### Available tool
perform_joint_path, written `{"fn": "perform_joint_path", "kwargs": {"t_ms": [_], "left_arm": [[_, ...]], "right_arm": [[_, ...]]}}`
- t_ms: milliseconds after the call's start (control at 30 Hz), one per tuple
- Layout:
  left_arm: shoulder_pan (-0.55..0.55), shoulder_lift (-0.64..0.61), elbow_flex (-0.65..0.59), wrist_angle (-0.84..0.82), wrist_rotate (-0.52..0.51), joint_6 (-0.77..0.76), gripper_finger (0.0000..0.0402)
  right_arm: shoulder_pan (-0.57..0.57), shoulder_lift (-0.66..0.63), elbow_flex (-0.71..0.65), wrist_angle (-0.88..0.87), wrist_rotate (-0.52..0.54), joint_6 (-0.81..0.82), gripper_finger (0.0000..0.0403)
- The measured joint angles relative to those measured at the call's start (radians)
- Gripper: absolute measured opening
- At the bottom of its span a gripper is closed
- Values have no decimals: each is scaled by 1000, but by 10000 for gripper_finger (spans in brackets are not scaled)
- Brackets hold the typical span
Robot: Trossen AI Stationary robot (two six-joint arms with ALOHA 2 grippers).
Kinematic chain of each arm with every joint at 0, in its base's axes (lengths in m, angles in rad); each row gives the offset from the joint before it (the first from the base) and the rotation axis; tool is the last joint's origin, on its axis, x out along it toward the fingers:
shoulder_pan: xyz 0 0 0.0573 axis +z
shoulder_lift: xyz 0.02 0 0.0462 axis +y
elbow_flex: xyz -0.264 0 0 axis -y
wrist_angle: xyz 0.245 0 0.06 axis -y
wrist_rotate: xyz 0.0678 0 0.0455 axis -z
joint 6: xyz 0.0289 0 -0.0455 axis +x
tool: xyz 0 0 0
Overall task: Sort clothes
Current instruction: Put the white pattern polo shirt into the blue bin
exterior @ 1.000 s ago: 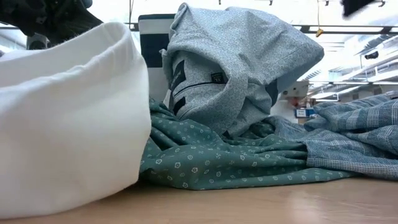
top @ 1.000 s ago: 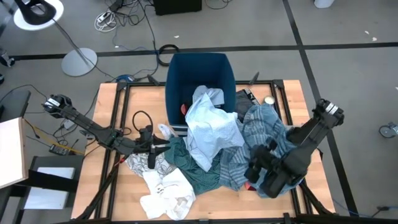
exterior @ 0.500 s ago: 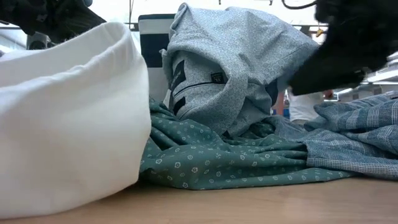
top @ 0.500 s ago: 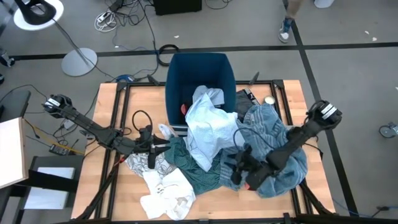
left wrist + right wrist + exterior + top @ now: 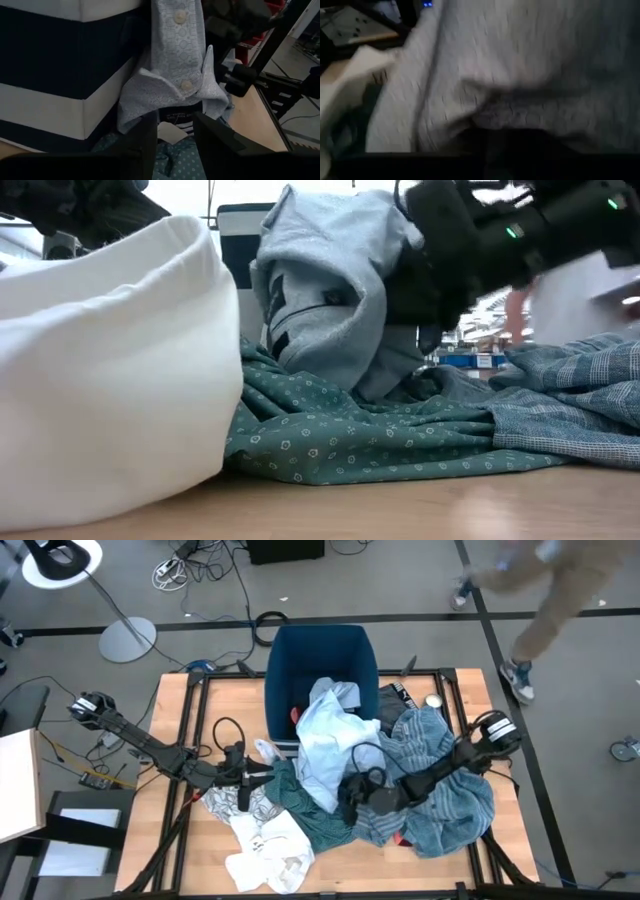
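light blue shirt point(image 5: 330, 745) is heaped, crumpled, over the front wall of the bin point(image 5: 318, 648) and onto the green shirt point(image 5: 310, 815); buttons and a fine print are seen. right gripper point(image 5: 352, 792) is pressed against its lower edge, grip cannot be told. left gripper point(image 5: 258, 776) is parked open, empty, beside the pile.

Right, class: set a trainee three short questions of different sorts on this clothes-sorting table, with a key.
1. True or false: the light blue shirt hangs over the front wall of the dark blue bin.
2. Which end effector is pressed against that shirt: A left, B right?
3. Fill in: the green shirt lies ____ the light blue shirt.

Key: 1 true. 2 B. 3 under.
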State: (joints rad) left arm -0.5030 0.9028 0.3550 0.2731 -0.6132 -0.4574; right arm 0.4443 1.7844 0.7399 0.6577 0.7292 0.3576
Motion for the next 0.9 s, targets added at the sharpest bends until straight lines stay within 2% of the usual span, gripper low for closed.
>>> {"fn": "perform_joint_path", "kwargs": {"t_ms": [67, 100, 333, 500, 733, 900], "left_arm": [[-1, 0, 0, -1, 1, -1, 131], [-1, 0, 0, 1, 3, -1, 131], [-1, 0, 0, 2, 4, -1, 131], [-1, 0, 0, 9, 5, -1, 131], [-1, 0, 0, 12, 5, -1, 131], [-1, 0, 0, 1, 4, 6, 131]], "right_arm": [[-9, -16, 29, 0, 1, -96, 20], [-13, -24, 49, -1, 6, -145, 14], [-23, -109, 231, -11, 8, -485, 4], [-104, -159, 417, -167, 0, -699, 2], [-327, -167, 762, -499, -208, -774, 1], [-497, -167, 942, -592, -323, -748, 1]]}}
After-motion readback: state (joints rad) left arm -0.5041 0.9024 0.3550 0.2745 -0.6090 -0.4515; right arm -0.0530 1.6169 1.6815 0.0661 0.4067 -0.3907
